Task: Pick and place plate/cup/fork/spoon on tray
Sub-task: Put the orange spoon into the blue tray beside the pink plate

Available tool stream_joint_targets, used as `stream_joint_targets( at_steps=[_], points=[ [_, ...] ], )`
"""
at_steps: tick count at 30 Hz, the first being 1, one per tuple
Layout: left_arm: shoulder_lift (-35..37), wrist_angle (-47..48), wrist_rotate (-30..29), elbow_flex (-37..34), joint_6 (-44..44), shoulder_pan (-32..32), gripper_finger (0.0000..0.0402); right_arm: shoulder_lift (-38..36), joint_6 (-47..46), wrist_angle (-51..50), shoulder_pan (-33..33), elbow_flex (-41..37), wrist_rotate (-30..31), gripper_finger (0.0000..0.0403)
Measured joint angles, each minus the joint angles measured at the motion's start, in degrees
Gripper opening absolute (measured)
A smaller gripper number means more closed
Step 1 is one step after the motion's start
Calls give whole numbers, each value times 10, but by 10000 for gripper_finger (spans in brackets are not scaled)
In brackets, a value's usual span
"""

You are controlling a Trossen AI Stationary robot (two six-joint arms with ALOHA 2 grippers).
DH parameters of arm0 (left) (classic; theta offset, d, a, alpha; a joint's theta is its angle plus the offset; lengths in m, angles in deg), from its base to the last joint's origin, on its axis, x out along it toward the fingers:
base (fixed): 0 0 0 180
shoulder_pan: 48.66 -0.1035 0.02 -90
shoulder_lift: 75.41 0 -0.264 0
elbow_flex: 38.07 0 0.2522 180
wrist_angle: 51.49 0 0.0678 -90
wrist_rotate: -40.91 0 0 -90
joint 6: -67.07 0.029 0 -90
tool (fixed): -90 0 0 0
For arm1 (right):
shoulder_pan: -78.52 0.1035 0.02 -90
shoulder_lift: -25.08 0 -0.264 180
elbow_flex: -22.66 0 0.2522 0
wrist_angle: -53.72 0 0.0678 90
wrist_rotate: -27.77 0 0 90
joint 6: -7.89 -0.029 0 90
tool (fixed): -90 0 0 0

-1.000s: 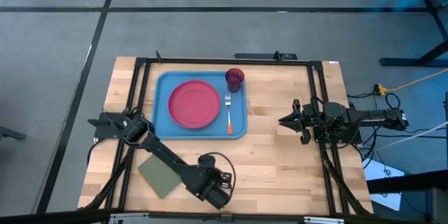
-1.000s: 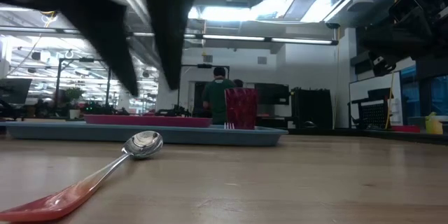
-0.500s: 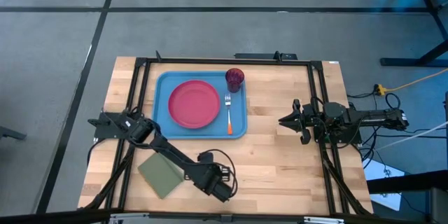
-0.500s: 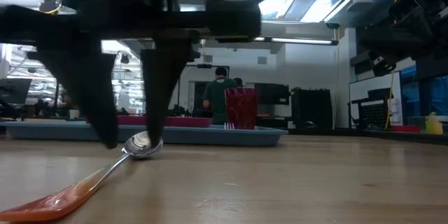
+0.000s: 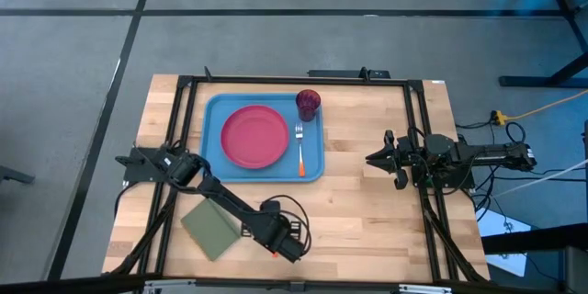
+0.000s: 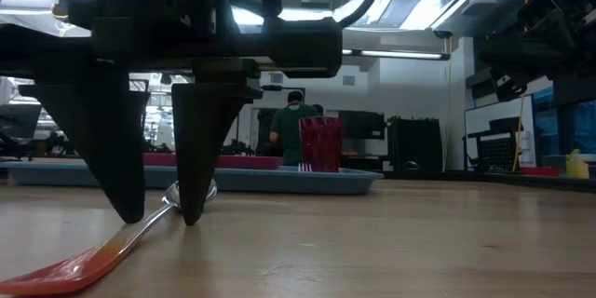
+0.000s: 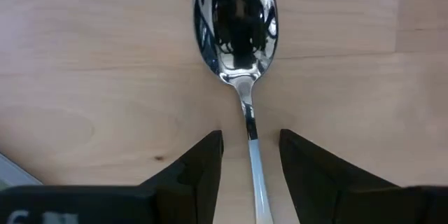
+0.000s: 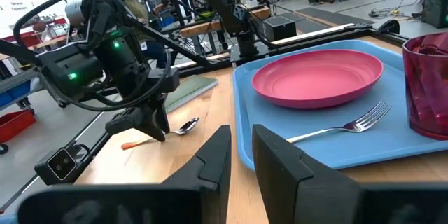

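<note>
Left gripper (image 7: 250, 155) jaws narrowly astride spoon (image 7: 238, 35) neck, high view hides spoon, right gripper (image 5: 384, 158) jaws narrow

readable text: "TRO", part of a word on the left arm

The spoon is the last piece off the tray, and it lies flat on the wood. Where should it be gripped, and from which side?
Probably the thin neck of the spoon, just behind its bowl, from straight above. It lies flat on the table, so only a top-down pinch across the narrow stem fits. The left gripper is open with a finger on each side there.
</note>
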Motion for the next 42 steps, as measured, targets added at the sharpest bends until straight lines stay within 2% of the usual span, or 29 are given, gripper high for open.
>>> stream_joint_targets(
  at_steps=[9, 26, 35, 42],
  points=[
    [-1, 0, 7, 0, 13, -7, 129, 0, 0, 0, 0, 0, 0, 65],
    [-2, 2, -2, -1, 41, -14, 8, 0, 0, 0, 0, 0, 0, 65],
    [2, -2, -1, 2, 45, -13, 3, 0, 0, 0, 0, 0, 0, 65],
    [1, 126, -43, 93, 73, -11, 2, 0, 0, 0, 0, 0, 0, 65]
  ],
)
